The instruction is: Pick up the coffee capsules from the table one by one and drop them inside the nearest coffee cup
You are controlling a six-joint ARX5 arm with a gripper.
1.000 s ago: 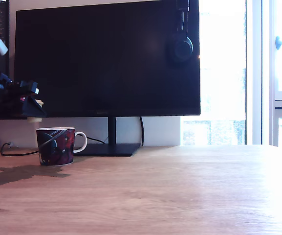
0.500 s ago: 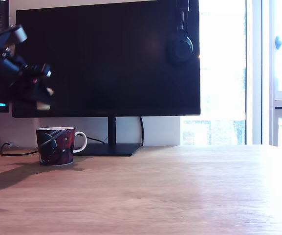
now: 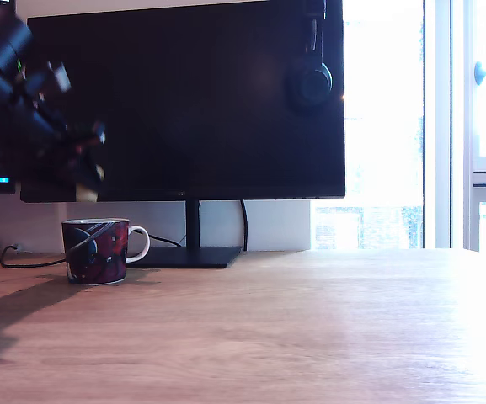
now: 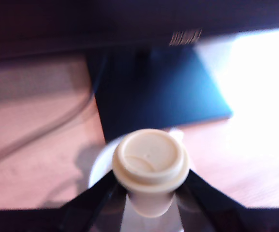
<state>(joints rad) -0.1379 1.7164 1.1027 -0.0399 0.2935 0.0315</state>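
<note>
Above the mug, at the exterior view's left, I am hanging in the air with my gripper blurred against the dark monitor. My jaws are clenching a capsule: in the wrist view its pale, flanged rim is facing the camera, the tapered body is sitting between my two dark fingers, and the white rim of the mug is showing just behind and beneath it. From the exterior view the capsule itself is too blurred for me to make out. The mug is standing upright on the table, its white handle pointing toward the exterior view's right, just beside the monitor's flat base. A dark cable is trailing across the table behind the mug. Headphones are hanging over the monitor's upper corner on the exterior view's right, and a bright window is glaring beyond them. My shadow is lying across the wood at the exterior view's left.
</note>
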